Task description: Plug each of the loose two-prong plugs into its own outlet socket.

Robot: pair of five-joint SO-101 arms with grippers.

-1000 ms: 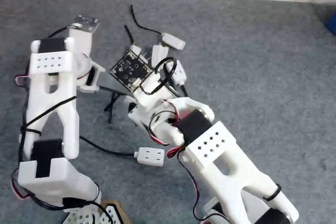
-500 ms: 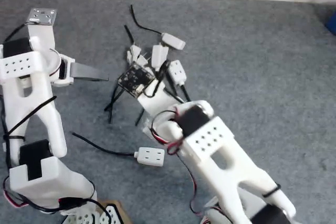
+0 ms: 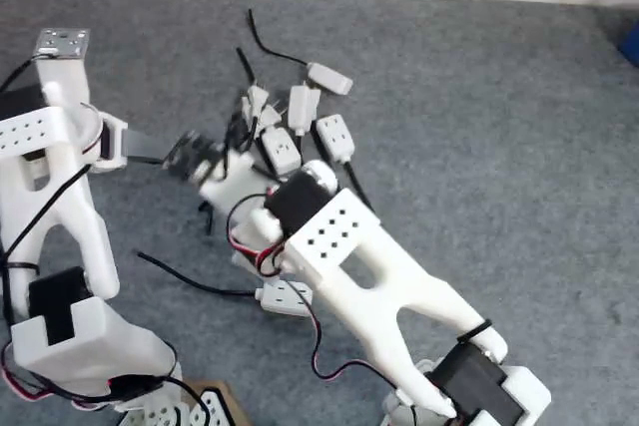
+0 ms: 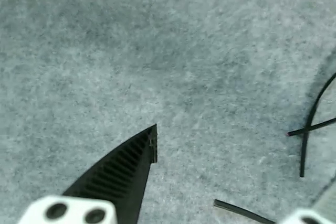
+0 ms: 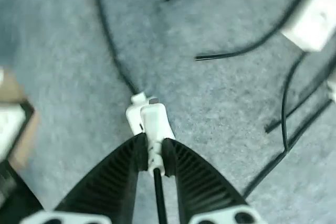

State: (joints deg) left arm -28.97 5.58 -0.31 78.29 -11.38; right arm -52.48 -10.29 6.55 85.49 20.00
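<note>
Plug [image 5: 156,121], white, is clenched between the right hand's [image 5: 153,142] dark ribbed fingers, and its black cord [image 5: 157,192] trails back between them. Just beyond the right hand's tips a second white piece [image 5: 134,115] on its own cord lies on the grey table [image 5: 63,51]; I cannot tell whether it touches the plug. The left hand [image 3: 160,147], near the right hand, is released, with its fingers spread above the table.
</note>
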